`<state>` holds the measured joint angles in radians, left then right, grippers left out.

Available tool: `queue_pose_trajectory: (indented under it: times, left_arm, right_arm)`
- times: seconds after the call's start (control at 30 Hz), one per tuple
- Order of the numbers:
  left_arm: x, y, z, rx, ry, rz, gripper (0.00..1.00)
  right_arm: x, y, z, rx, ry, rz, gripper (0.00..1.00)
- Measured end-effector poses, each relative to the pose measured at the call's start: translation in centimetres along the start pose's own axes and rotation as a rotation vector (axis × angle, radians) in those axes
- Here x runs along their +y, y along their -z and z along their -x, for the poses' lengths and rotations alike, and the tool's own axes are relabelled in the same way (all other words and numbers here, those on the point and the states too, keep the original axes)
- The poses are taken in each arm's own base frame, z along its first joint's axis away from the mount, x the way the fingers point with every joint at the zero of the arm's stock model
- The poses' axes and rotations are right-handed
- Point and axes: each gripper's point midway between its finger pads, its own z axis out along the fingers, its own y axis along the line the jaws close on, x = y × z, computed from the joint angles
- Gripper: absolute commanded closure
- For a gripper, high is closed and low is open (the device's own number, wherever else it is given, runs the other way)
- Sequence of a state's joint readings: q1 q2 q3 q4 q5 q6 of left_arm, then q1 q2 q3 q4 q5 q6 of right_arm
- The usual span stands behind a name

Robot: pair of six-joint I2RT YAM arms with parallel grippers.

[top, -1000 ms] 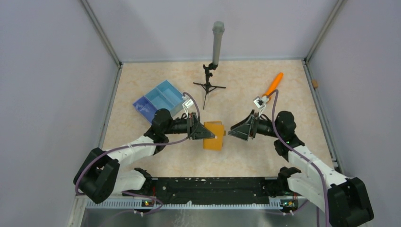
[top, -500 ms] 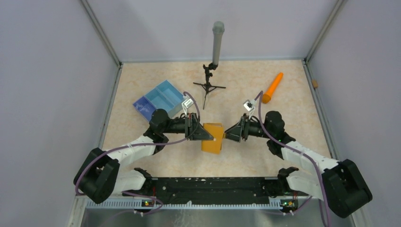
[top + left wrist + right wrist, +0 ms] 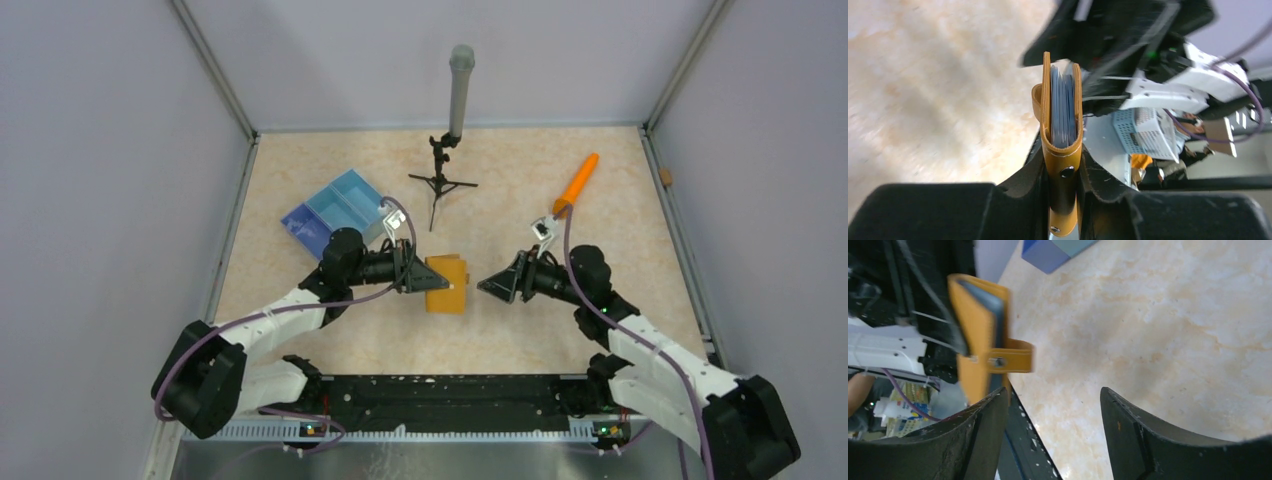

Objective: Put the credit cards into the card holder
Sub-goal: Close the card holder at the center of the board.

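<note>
My left gripper (image 3: pixel 424 277) is shut on the mustard-orange card holder (image 3: pixel 446 285) and holds it folded near the table's middle. In the left wrist view the card holder (image 3: pixel 1062 150) stands edge-on between my fingers, with bluish-grey credit cards (image 3: pixel 1063 112) packed inside its pockets. Its snap tab (image 3: pixel 1010 361) hangs loose in the right wrist view. My right gripper (image 3: pixel 488 284) is open and empty, a short way right of the card holder (image 3: pixel 973 335), not touching it. In the right wrist view my right gripper (image 3: pixel 1053 402) has only bare table between its fingers.
A blue divided tray (image 3: pixel 335 211) stands behind my left arm. A small black tripod with a grey tube (image 3: pixel 452 120) stands at the back middle. An orange cone-shaped stick (image 3: pixel 578 183) lies at the back right. Grey walls enclose the table.
My right gripper came up to the card holder's right edge, then drew back to the right. My left gripper tilted the card holder and shifted it slightly left and back.
</note>
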<state>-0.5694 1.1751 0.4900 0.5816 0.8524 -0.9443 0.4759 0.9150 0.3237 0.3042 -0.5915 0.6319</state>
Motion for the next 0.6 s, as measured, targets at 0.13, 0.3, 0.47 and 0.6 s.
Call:
queue_pose_trajectory:
  times: [0.13,0.3,0.47,0.6]
  left_arm:
    - [3.4,0.2,-0.6,-0.010,0.055,0.151,1.00]
    - [5.4,0.7,-1.2,-0.009,0.081,0.248,1.00]
    - [6.2,0.8,-1.5,-0.005,0.091,0.280,1.00]
    - [6.8,0.9,-1.8,0.004,0.100,0.305,1.00]
  right_arm:
    - [1.9,0.9,1.9,-0.089,0.014,0.040,0.33]
    - [2.6,0.6,2.1,-0.107,-0.021,0.043,0.39]
    - [2.2,-1.0,0.3,-0.038,-0.058,0.012,0.47]
    - [2.3,-2.1,-0.7,0.003,-0.070,0.001,0.51]
